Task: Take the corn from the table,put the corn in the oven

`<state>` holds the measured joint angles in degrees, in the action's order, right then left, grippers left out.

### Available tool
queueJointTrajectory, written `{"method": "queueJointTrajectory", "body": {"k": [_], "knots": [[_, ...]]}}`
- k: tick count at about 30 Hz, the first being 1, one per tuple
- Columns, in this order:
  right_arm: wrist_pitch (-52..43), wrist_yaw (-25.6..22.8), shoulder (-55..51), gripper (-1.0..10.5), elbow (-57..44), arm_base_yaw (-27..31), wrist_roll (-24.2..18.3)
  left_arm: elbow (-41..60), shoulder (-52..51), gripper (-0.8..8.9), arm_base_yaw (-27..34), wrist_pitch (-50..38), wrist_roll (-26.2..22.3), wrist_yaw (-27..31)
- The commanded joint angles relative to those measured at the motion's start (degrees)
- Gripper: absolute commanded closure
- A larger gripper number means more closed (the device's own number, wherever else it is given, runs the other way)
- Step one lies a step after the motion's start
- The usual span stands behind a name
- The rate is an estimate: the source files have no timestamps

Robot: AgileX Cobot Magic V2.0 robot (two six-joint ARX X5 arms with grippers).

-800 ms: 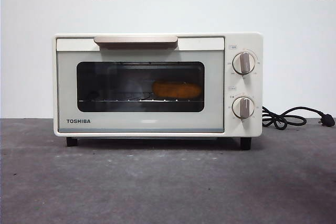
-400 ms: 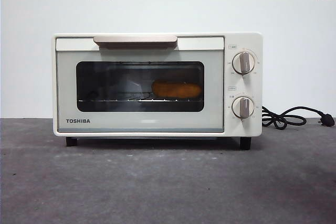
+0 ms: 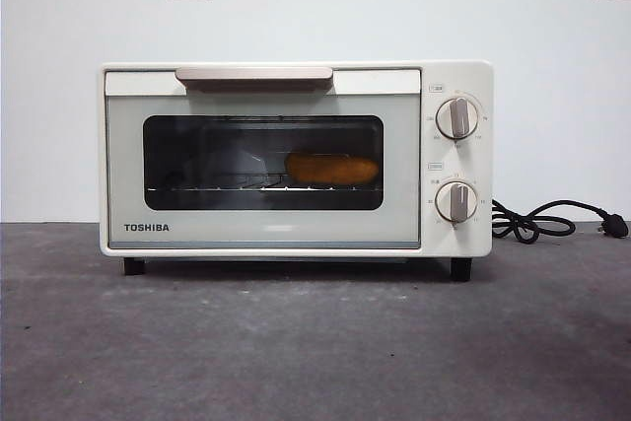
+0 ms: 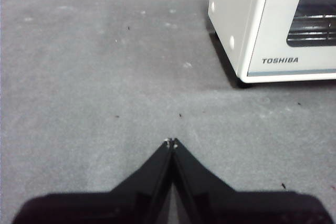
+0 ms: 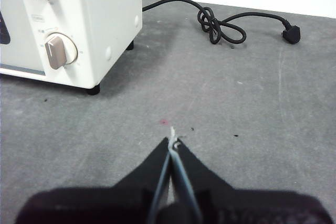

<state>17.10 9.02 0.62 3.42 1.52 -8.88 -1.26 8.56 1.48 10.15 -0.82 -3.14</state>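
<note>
Both grippers were away from the work and clenched on nothing: the left gripper (image 4: 171, 141) hung over bare table (image 4: 94, 77) off the oven's logo side, and the right gripper (image 5: 172, 141) hung over the table off the knob side. The corn (image 3: 332, 169) lay on the wire rack inside the oven (image 3: 296, 160), behind the dark glass, toward the knobs, and the door looked fully shut. Little could go wrong now, in my judgement. One small risk was the power cord (image 5: 223, 23) coiled near the right gripper; a careless sweep could catch it and drag the oven.
</note>
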Motion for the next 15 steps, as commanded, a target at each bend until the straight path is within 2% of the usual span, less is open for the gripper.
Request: {"method": "queueJointTrajectory", "body": {"k": [1, 15], "knots": [[-0.37, -0.04, -0.02, 9.5, -0.33, 0.0, -0.35, 0.61, 0.83, 8.17, 0.09, -0.42, 0.37, 0.15], [-0.35, -0.04, -0.02, 9.5, -0.33, 0.0, -0.33, 0.59, 3.34, 8.17, -0.11, -0.83, 0.37, 0.15]]}}
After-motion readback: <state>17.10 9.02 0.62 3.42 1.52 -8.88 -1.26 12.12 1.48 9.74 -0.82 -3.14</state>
